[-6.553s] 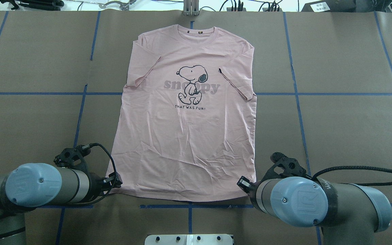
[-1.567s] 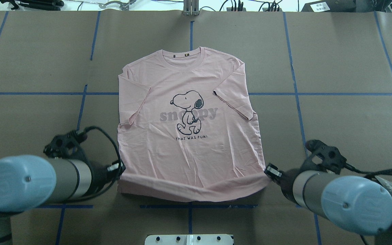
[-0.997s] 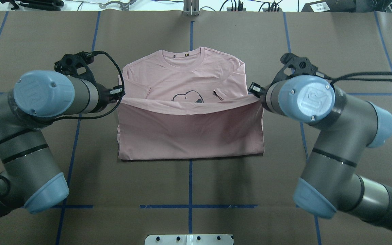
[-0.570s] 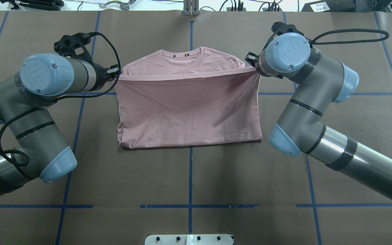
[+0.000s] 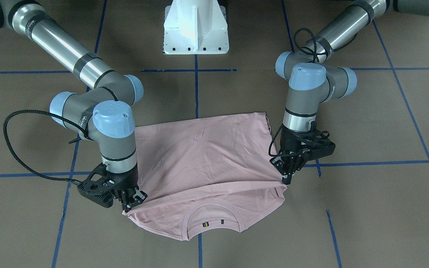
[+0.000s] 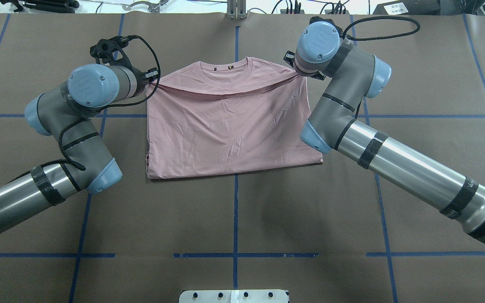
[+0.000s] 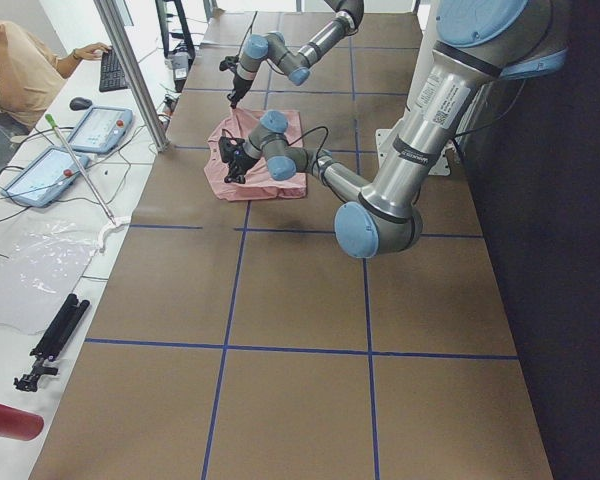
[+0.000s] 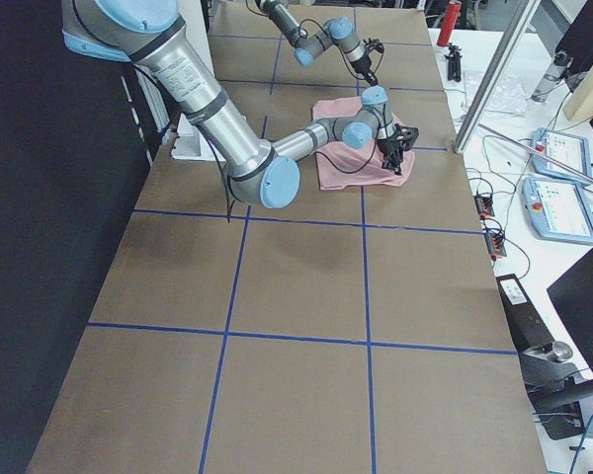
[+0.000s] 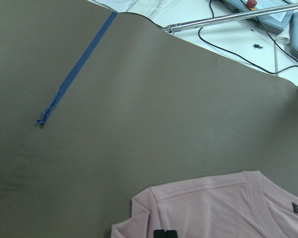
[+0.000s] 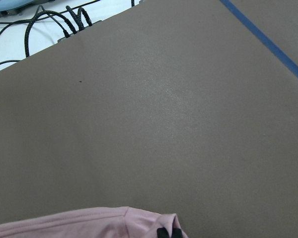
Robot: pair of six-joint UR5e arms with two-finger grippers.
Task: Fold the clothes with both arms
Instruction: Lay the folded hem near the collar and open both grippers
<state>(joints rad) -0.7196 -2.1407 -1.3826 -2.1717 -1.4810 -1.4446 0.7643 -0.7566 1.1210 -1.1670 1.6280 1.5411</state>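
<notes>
Bench [image 6: 234, 219]: brown paper, blue tape grid. T-shirt [image 6: 234, 126] lies at its far middle, doubled over, plain pink side up. The hem edge is raised off the lower layer and sags between my two claws, just short of the ribbed collar [image 5: 214, 213], which shows uncovered. My left claw [image 5: 286, 178] is pinched tight on one hem corner. My right claw [image 5: 132, 199] is pinched tight on the other corner.

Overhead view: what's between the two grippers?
Only the T-shirt hem, strung from the left gripper to the right gripper and sagging in the middle, just short of the collar. The front-facing view shows it too.
</notes>
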